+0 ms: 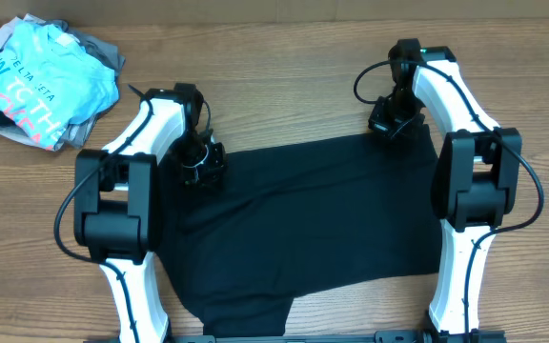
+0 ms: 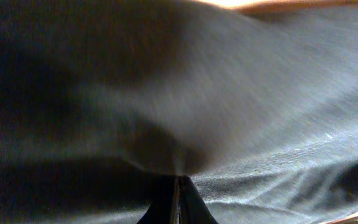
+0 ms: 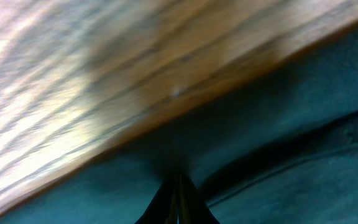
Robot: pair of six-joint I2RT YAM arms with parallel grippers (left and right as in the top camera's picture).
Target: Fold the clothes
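Table (image 1: 284, 105): wood-grain top, light brown, grain laid left to right. Shown blurred in right wrist view; thin sliver shown at top edge of left wrist view. Pale beige strip (image 1: 255, 8) noted along far edge.

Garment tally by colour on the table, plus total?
black garment: 1
teal shirt: 1
grey garment: 1
Total: 3 visible; more may be hidden under the teal one.

Open table (image 1: 284, 76) stretches across twelve o'clock beyond the black cloth (image 1: 303, 219); a clothes pile (image 1: 41, 81) crowds the ten o'clock corner.
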